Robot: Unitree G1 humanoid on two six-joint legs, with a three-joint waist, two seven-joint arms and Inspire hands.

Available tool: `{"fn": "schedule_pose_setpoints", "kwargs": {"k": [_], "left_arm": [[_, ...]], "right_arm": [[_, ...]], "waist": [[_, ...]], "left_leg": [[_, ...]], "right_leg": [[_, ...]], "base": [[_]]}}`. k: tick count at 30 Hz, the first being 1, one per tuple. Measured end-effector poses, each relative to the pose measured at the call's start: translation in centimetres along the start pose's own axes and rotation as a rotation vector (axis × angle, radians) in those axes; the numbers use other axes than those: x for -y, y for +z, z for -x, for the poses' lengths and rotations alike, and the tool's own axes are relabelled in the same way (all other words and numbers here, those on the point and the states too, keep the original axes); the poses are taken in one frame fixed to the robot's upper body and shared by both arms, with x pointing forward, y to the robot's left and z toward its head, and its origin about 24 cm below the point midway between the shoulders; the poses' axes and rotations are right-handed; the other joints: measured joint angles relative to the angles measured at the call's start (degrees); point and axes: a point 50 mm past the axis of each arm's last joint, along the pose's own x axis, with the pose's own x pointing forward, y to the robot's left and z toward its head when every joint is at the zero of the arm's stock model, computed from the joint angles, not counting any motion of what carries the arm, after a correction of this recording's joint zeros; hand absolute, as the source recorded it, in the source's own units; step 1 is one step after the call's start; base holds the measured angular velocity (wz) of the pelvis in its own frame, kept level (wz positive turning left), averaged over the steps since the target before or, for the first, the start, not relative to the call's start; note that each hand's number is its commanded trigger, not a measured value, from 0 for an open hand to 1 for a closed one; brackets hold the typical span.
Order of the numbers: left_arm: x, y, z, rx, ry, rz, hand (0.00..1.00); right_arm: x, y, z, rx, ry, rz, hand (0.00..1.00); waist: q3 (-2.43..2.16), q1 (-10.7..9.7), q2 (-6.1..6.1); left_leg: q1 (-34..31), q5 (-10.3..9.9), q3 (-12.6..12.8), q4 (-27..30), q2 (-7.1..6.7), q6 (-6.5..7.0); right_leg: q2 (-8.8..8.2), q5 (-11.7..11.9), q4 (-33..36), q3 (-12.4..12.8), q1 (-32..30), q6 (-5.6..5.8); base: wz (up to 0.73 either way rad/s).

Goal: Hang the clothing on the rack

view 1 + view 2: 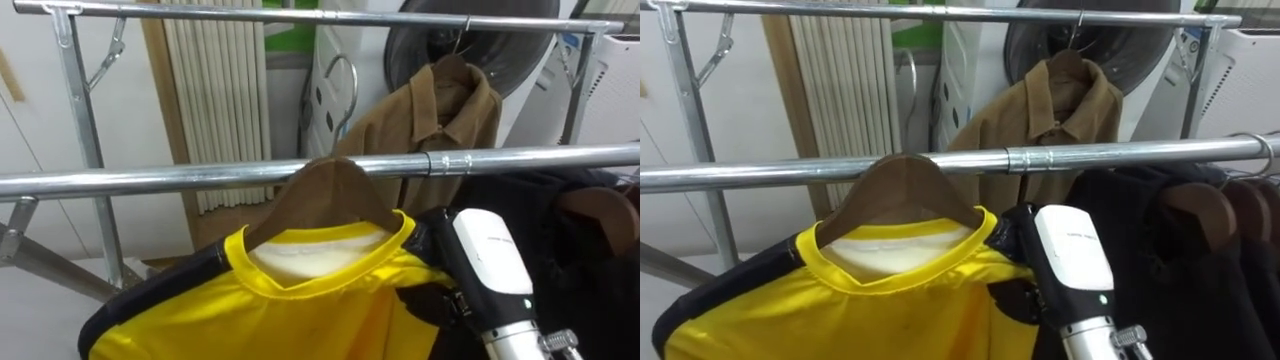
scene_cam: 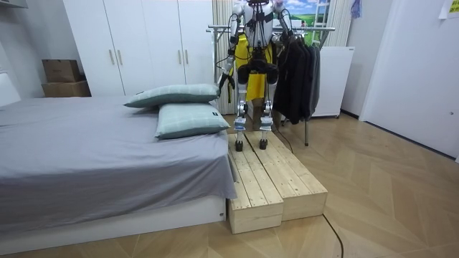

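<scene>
**Yellow shirt held up at the rail, hook not yet seated**

Seen from my remote station: the yellow shirt [image 1: 300, 320], black at the sleeves, sits on a wooden hanger [image 1: 325, 195] directly before the robot's head camera, its collar just under the front rail [image 1: 150, 178] of the clothes rack. The hanger's wooden top [image 1: 347, 75] rises at 12 o'clock from the shirt. It reaches up to the rail with no hook showing over it, so I judge the garment is being carried, not hung.

The robot's right hand [image 1: 490, 250] comes in at 4 o'clock and meets the shirt's shoulder beside the collar. I take it that it is placed there to bear the hanger from one end while the hook is lined up. It is clamped on the hanger, not only braced against it, though its far end merges with the black sleeve.

At 3 o'clock dark garments [image 1: 560, 250] crowd the same rail, which would explain choosing the bare stretch to their left. At 1 o'clock, farther off, a brown jacket [image 1: 440, 120] hangs from the back rail [image 1: 250, 15].

The room view shows the robot upright on a wooden platform [image 2: 276, 186] beside the bed [image 2: 86, 158], right arm raised to the rack. The platform, I reckon, gives it the height to reach. By my reading, the hook next needs lifting over the rail.
</scene>
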Motion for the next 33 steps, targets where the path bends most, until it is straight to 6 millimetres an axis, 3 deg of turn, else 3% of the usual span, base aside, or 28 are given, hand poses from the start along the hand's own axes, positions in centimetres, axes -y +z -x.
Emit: {"fn": "schedule_pose_setpoints", "kwargs": {"k": [14,33], "left_arm": [[0.1,-0.2,0.0,-0.003,-0.004,-0.002,0.0],[0.1,-0.2,0.1,-0.001,-0.002,0.001,0.0]], "right_arm": [[-2.8,-1.7,1.7,-0.079,0.147,0.019,1.0],[-3.9,-1.4,1.9,-0.106,0.198,-0.026,1.0]], "waist": [[0.09,0.1,0.18],[0.24,-0.3,0.04]], "left_leg": [[0.4,0.0,0.0,0.0,0.03,0.01],[0.9,0.0,-0.4,0.2,-0.08,0.01]], "right_leg": [[-0.28,0.0,0.1,-0.1,0.2,-0.06],[-0.44,0.0,0.0,-0.1,0.9,-0.04]], "base": [[0.0],[0.01]]}}
